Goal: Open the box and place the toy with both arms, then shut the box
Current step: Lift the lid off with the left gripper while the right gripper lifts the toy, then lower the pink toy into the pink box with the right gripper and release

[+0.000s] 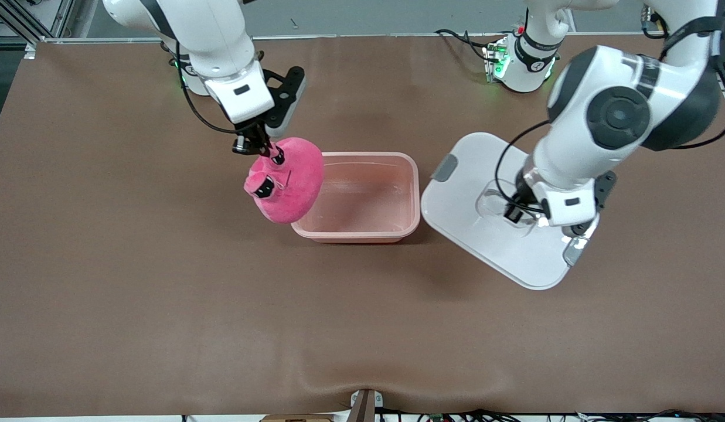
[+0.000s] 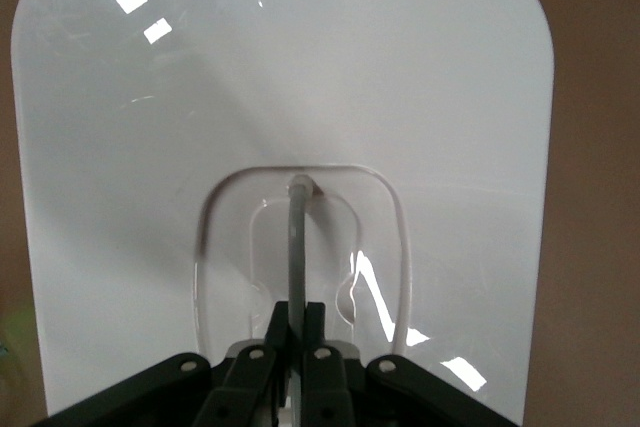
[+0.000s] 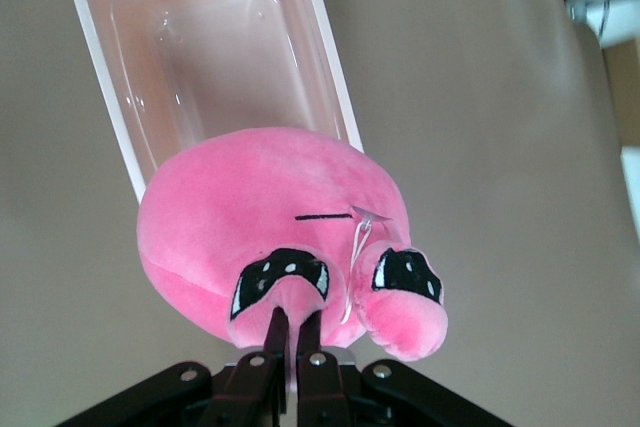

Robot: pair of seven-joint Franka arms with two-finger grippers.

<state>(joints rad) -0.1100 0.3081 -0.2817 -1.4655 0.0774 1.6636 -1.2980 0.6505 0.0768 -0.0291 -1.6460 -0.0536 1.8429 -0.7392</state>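
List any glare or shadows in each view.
Front view: glare on the grey clip of the white plastic lid; a soft shadow beside the pale pink plastic tub. Left wrist view: bright streaks on the lid. Right wrist view: the round hot-pink plush toy evenly lit.

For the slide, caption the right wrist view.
Right claw shut on the pink toy above the open box's rim.

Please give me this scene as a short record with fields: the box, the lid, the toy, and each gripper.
box: pink tub, open, nothing inside, on the table
lid: white lid, off the tub, beside it toward the left arm's end
toy: pink plush toy, held up over the tub's rim at the right arm's end
left gripper: jaws shut on the lid's clear handle
right gripper: jaws shut on the plush toy, at one of its stubby limbs
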